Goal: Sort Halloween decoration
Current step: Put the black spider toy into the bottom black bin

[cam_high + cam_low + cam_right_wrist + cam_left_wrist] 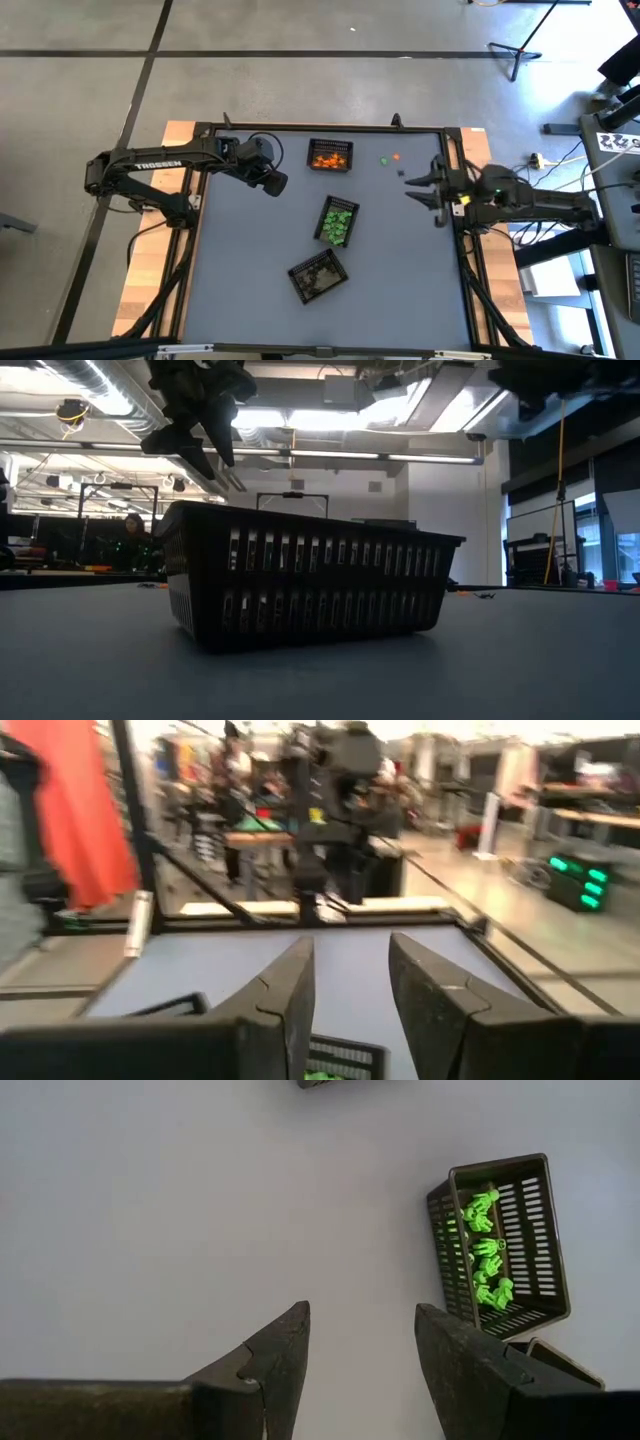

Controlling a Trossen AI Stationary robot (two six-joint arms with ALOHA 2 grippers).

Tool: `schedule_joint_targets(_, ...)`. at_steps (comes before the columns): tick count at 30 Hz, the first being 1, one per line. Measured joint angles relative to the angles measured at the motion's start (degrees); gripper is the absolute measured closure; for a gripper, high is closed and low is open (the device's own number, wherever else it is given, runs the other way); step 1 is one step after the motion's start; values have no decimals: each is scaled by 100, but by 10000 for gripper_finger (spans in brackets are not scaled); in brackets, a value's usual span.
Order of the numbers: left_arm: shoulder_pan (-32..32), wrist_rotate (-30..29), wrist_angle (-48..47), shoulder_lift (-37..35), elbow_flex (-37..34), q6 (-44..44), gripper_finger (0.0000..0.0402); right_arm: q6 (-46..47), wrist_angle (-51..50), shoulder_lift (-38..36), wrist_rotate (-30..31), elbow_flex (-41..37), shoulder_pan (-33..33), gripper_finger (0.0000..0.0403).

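Right gripper [420, 188] jaws apart, empty: drop square over loose green trinket [384, 160], avoid orange one [396, 156].

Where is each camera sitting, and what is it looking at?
High view: above the table, looking straight down; both arms show.
Low view: at tabletop height, looking across at a black basket; a claw hangs at the top.
Left wrist view: on the left arm, looking down past the left claw at the green basket.
Right wrist view: on the right arm, looking across the table past the right claw.
Shared: high and left wrist views both show the green basket.
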Motion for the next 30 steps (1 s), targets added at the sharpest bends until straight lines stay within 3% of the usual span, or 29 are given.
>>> schedule_joint_targets(3,1,0,0,0,0,-1,226,3,29,-482,-345,-300,0,276)
schedule_joint_targets(8,0,0,0,0,0,-2,226,13,-21,-874,-385,-590,0,276)
schedule_joint_targets(25,0,0,2,0,0,0,226,-323,-666,-896,-231,-615,0,276)
schedule_joint_targets(30,0,-20,382,0,0,0,226,-323,-662,-893,-230,-615,0,276)
